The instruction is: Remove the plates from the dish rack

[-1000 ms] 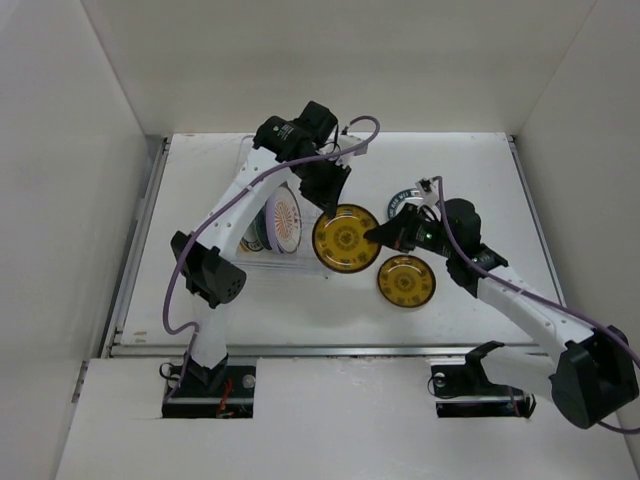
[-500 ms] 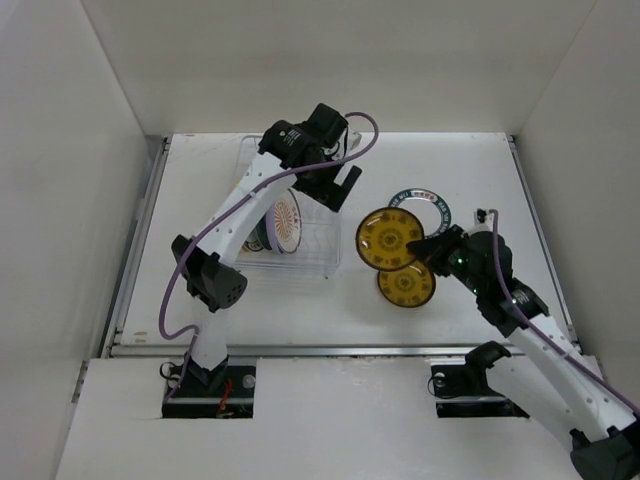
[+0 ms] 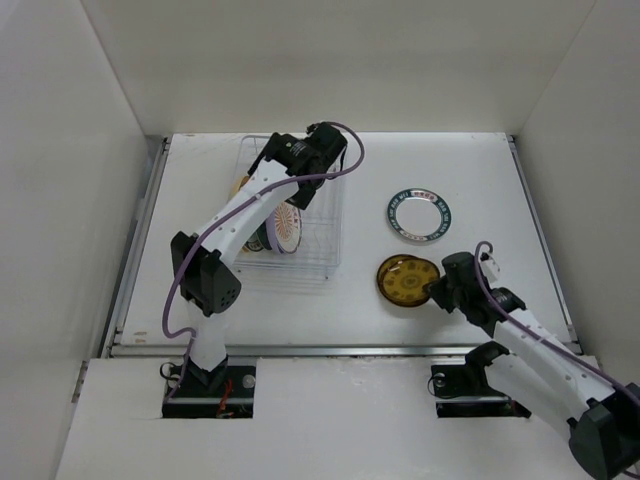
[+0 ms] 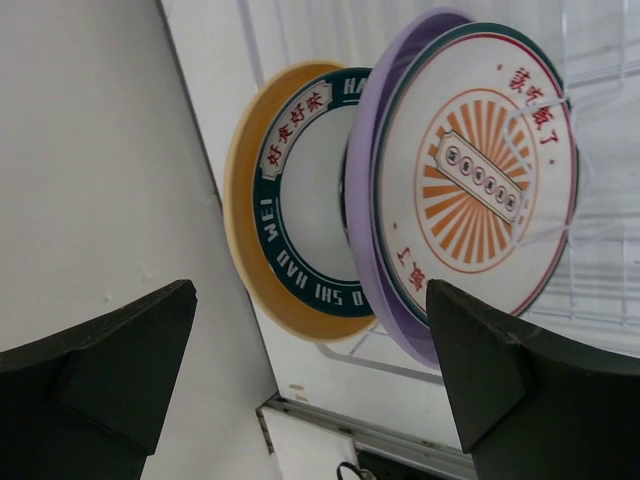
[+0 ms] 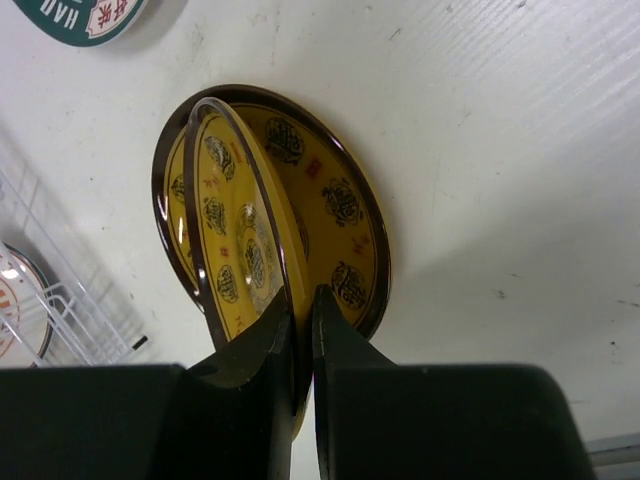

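Note:
The dish rack (image 3: 318, 262) stands left of centre on the table. In it stand a pale yellow plate, a white plate with a dark teal rim (image 4: 300, 200), a lavender plate (image 4: 368, 250) and a white plate with an orange sunburst (image 4: 480, 170). My left gripper (image 4: 310, 300) hangs open over them (image 3: 300, 192), touching none. My right gripper (image 5: 303, 320) is shut on the rim of a gold-brown plate (image 5: 235, 210). That plate leans tilted onto a second gold-brown plate (image 5: 345, 200) lying flat on the table (image 3: 407, 281).
A white plate with a teal rim (image 3: 419, 215) lies flat behind the gold plates, its edge showing in the right wrist view (image 5: 80, 15). A corner of the rack's wires (image 5: 70, 310) shows left of the gold plates. White walls enclose the table.
My right gripper carried the gold-brown plate from beside the rack rightwards and down onto the other gold plate. My left gripper let go, opened and swung back over the rack.

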Tool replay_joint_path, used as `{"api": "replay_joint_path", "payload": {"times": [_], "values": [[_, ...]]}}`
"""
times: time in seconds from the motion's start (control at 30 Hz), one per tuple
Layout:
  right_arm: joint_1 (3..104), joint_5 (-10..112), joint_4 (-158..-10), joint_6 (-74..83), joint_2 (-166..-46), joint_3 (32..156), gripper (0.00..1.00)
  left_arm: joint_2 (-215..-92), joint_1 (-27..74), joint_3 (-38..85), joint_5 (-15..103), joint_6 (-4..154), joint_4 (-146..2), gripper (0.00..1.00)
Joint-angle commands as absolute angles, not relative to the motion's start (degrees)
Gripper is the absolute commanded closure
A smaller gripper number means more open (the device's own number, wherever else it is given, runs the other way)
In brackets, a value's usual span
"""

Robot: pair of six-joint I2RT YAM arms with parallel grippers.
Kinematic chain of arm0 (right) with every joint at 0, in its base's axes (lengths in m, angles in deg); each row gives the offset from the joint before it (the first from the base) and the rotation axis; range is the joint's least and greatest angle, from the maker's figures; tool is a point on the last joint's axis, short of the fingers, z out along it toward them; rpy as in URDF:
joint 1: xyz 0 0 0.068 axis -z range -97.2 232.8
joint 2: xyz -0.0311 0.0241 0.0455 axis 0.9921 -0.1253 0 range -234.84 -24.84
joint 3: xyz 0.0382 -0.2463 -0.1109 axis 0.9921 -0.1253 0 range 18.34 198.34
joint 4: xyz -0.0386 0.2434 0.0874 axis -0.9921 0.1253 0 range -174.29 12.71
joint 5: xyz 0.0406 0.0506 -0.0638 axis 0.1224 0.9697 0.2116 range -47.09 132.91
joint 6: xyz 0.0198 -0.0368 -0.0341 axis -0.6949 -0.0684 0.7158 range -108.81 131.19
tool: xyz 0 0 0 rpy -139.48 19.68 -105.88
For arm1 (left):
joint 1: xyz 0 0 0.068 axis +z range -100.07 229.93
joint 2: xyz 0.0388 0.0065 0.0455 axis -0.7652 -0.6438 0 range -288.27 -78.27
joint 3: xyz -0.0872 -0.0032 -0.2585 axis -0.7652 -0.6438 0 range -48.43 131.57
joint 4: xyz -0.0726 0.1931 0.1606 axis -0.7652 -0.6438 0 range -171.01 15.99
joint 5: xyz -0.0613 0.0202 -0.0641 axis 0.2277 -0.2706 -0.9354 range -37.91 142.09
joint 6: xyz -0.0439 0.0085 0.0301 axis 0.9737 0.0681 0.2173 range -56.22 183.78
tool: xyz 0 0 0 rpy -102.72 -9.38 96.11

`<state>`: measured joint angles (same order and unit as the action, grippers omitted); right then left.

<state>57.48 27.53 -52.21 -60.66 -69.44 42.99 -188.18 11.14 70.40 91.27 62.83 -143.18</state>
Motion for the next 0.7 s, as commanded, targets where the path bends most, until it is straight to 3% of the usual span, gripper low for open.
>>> {"api": "replay_joint_path", "payload": {"times": [0.0, 0.13, 0.27, 0.3, 0.37, 0.47, 0.67], "values": [[57.32, 25.24, -53.69, -62.02, -71.6, 42.69, 1.0, -186.99, 10.99, 69.09, 99.1, 63.34, -141.69, 0.0], [57.32, 25.24, -54.4, -61.41, -72.74, 42.69, 0.99, -187.52, 10.99, 69.08, 99.9, 63.34, -141.16, 0.0], [57.32, 27.09, -54.4, -57.99, -74.06, 44.17, 0.57, -187.52, 10.99, 69.08, 99.37, 63.34, -141.16, 0.0], [57.32, 27.79, -53.27, -56.94, -74.06, 44.79, 0.25, -187.52, 10.99, 69.08, 99.37, 62.81, -141.16, 0.0], [57.32, 28.32, -50.55, -55.97, -75.81, 46.8, 0.1, -187.52, 10.99, 69.08, 99.9, 62.81, -141.16, 0.0], [57.32, 28.94, -49.49, -54.11, -76.52, 48.83, 0.03, -187.52, 10.99, 68.55, 100.42, 62.28, -141.16, 0.01], [57.32, 27.53, -47.55, -51.48, -77.75, 51.91, 0.01, -189.8, 11.52, 68.55, 101.13, 62.28, -141.16, 0.09]]}}
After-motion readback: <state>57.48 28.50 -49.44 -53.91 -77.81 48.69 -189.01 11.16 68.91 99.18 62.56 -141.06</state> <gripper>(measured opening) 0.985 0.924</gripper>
